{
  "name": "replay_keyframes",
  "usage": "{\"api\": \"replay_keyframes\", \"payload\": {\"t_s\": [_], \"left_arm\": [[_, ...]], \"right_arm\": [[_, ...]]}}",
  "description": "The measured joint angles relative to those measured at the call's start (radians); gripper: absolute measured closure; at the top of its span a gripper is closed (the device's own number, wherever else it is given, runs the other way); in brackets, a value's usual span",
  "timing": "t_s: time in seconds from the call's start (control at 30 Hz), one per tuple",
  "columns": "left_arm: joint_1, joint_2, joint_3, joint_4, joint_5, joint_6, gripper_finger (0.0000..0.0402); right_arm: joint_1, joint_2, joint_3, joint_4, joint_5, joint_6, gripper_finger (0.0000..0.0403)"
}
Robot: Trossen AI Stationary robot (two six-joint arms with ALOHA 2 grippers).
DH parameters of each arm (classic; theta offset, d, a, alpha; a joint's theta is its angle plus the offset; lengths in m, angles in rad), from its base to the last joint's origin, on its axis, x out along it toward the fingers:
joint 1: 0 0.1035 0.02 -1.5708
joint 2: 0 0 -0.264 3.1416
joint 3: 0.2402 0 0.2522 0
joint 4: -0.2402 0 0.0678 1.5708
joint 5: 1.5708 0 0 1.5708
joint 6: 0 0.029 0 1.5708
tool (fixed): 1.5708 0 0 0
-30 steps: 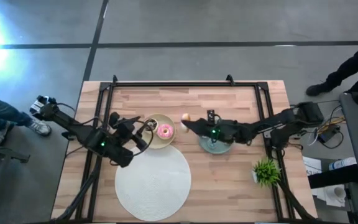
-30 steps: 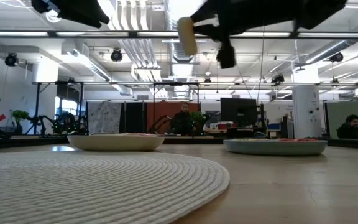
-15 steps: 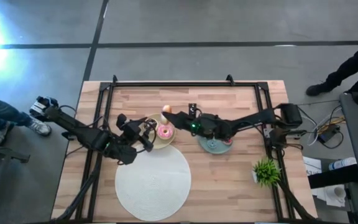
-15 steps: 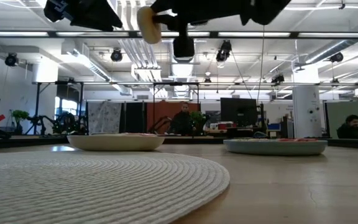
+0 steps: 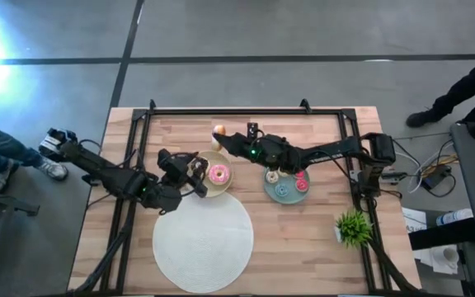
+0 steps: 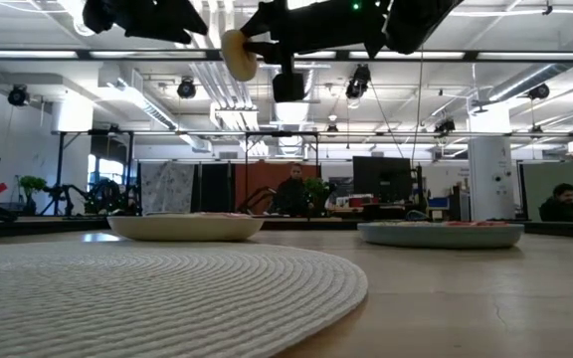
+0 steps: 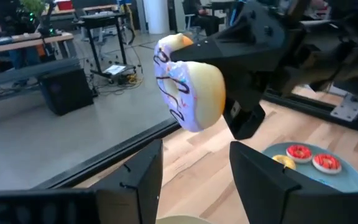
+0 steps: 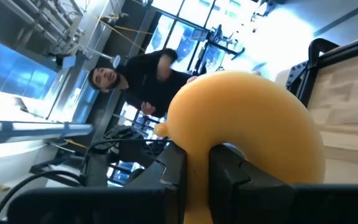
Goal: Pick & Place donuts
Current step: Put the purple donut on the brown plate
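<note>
Right gripper [image 5: 222,135] clamped tight on a donut [image 5: 218,130], tan underside, pale icing with squiggles, held on edge and well clear of the table, up over the far rim of the beige plate [image 5: 201,187]. Left gripper [image 5: 195,167] parked at the left side of that same plate, fingers [image 7: 135,180] spread with nothing between them. Going big to small on the tabletop: large white round mat [image 5: 203,233] near the front edge, bare wood around it; then the beige plate just beyond the mat with one pink donut [image 5: 218,174] sitting in it; then the teal plate [image 5: 281,195] to the right, carrying two red donuts [image 5: 300,182], a yellowish one [image 5: 273,176] and a blue one. Little green plant [image 5: 353,226] off at the near right corner, not part of anything. Looks like the carry step, mid-transfer from teal plate side toward beige plate. Next move, best guess: hold the donut still while the left gripper comes to take it. Worth watching the crowding with the left arm so close by.
</note>
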Motion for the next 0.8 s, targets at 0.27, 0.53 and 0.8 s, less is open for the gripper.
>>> {"api": "replay_keyframes", "payload": {"t_s": [0.27,0.53,0.8], "left_arm": [[0.093,0.060,0.000,0.104,0.099,0.069,0.0241],[0.128,0.074,0.000,0.203,0.101,0.131,0.0241],[0.179,0.074,0.000,0.233,0.185,0.131,0.0241]], "right_arm": [[-0.003,0.003,-0.001,0.000,-0.016,0.004,0.0371],[-0.008,0.000,-0.001,0.000,-0.020,0.004,0.0371],[-0.010,0.000,-0.001,0.000,-0.019,0.008,0.0371]]}}
